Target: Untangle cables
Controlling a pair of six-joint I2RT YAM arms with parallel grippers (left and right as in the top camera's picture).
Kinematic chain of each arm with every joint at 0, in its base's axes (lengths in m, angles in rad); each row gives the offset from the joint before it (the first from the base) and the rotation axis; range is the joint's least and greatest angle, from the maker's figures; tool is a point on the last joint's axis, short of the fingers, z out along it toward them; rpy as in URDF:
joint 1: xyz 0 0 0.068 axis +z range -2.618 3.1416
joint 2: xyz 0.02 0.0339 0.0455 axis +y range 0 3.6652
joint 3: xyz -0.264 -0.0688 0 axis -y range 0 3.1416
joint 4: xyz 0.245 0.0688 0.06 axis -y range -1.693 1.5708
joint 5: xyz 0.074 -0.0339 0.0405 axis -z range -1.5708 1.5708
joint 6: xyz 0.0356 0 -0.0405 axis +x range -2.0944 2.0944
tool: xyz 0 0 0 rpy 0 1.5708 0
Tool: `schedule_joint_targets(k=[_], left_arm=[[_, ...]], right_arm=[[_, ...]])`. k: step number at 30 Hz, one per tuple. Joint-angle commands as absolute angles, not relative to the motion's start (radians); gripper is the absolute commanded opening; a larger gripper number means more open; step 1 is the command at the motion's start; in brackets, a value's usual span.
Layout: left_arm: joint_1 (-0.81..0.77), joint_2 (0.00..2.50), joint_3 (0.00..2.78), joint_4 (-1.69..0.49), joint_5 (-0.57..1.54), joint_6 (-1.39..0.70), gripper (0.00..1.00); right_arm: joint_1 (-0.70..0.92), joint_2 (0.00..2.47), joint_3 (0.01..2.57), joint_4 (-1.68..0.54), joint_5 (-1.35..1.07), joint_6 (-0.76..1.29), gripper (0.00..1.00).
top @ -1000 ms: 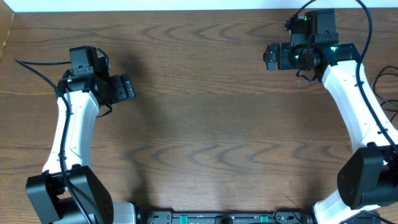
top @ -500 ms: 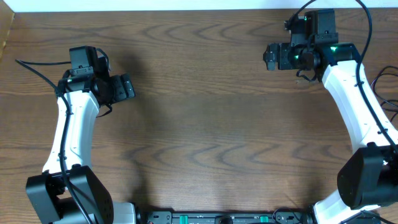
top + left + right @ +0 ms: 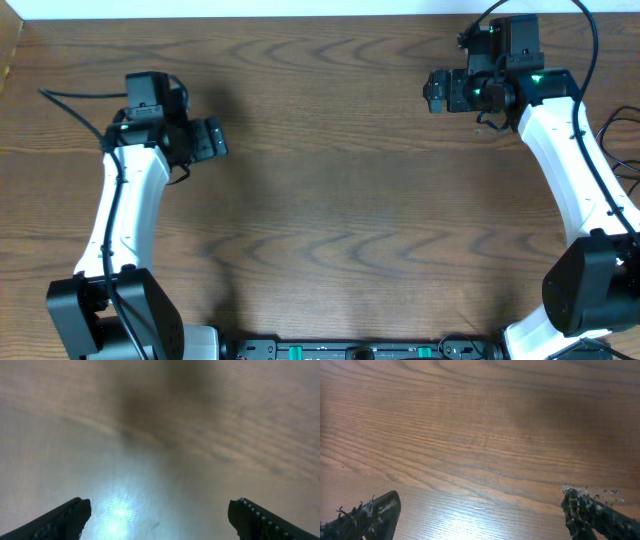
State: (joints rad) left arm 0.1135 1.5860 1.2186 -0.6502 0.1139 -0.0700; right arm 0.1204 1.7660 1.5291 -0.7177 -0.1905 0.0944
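Observation:
The cables are out of view in both wrist pictures; only bare wood shows under both wrist cameras. My left gripper point(image 3: 213, 138) hangs over the left part of the wooden table point(image 3: 330, 200), pointing right. Its jaws stand wide apart with nothing between them point(image 3: 160, 522). At the far right, my right gripper point(image 3: 436, 90) points left. It is open too and holds nothing point(image 3: 480, 517); its fingertips point(image 3: 585, 510) carry pale fuzz.
A thick black arm cable point(image 3: 80, 98) trails off to the left of the left arm. Thin dark wires point(image 3: 622, 150) lie at the table's right edge. The arm bases point(image 3: 110, 320) and a black rail point(image 3: 360, 350) stand along the front edge.
The left arm has shifted a little to the right and slightly toward the far edge, gripper still open. The right arm has not moved.

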Motion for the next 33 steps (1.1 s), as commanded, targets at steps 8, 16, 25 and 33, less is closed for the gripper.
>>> schedule_joint_targets(k=[8,16,25,33], left_arm=[[0.007,1.323,0.968,-0.276,0.094,0.059,0.93],[-0.025,1.045,0.653,0.193,0.150,0.058,0.93],[-0.025,0.678,0.367,0.390,0.137,0.049,0.93],[-0.023,0.371,0.136,0.449,0.099,0.048,0.93]], right_arm=[[0.125,1.739,1.543,-0.719,-0.194,0.089,0.99],[0.125,1.739,1.543,-0.719,-0.194,0.089,0.99],[0.125,1.739,1.543,-0.719,-0.194,0.089,0.99],[0.125,1.739,1.543,-0.719,-0.194,0.089,0.99]])
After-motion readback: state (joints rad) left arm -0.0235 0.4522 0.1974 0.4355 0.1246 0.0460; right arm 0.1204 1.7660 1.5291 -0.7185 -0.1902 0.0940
